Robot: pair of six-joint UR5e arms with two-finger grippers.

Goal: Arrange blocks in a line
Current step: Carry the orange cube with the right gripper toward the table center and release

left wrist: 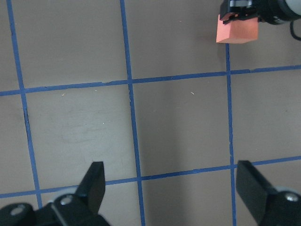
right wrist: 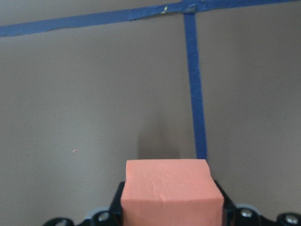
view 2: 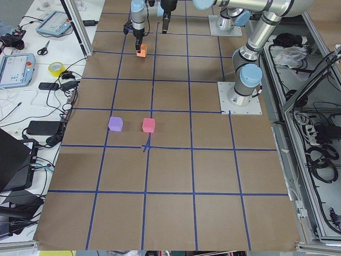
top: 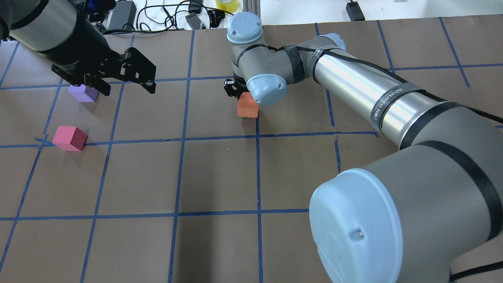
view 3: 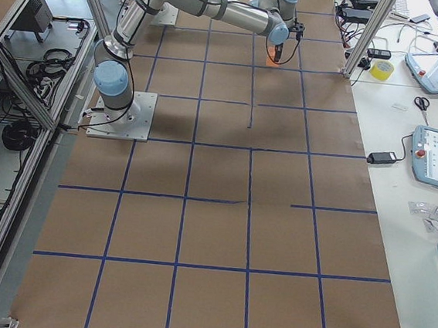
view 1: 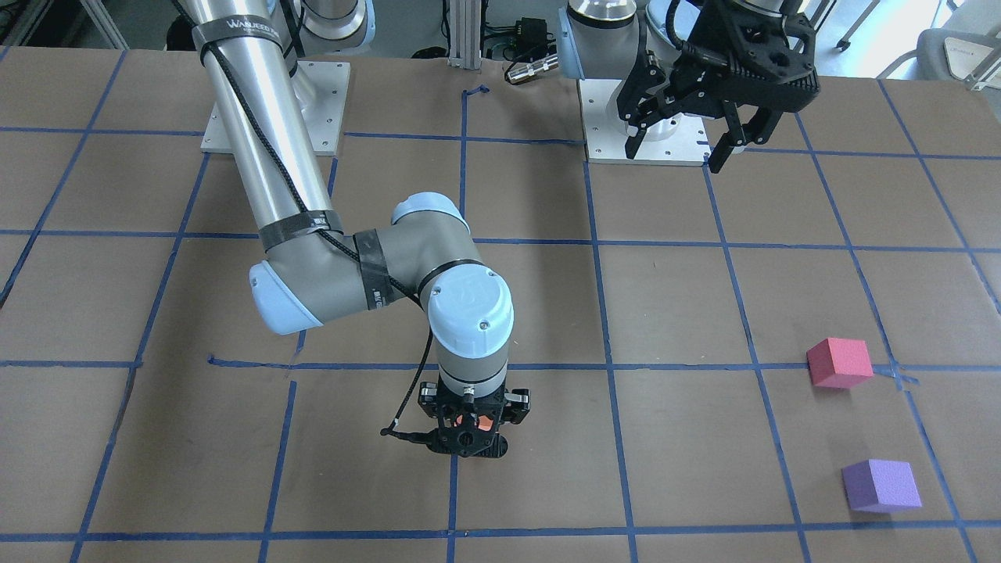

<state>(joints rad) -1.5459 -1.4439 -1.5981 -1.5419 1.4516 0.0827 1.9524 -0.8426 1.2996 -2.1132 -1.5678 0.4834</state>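
Observation:
My right gripper (view 1: 469,435) is shut on the orange block (top: 247,107) near the table's middle. In the right wrist view the orange block (right wrist: 171,190) sits between the jaws, low over the brown table, with a faint shadow just beyond it. The pinkish-red block (view 1: 839,363) and the purple block (view 1: 881,485) lie apart on the table on my left side; they also show in the overhead view, pinkish-red (top: 70,138) and purple (top: 83,93). My left gripper (view 1: 676,154) is open and empty, held high over the table, its fingers (left wrist: 94,183) spread wide.
Blue tape lines (top: 257,173) grid the brown table. Two metal arm baseplates (view 1: 653,145) stand at the robot's side. Cables, a tape roll and power bricks (top: 125,11) lie beyond the far edge.

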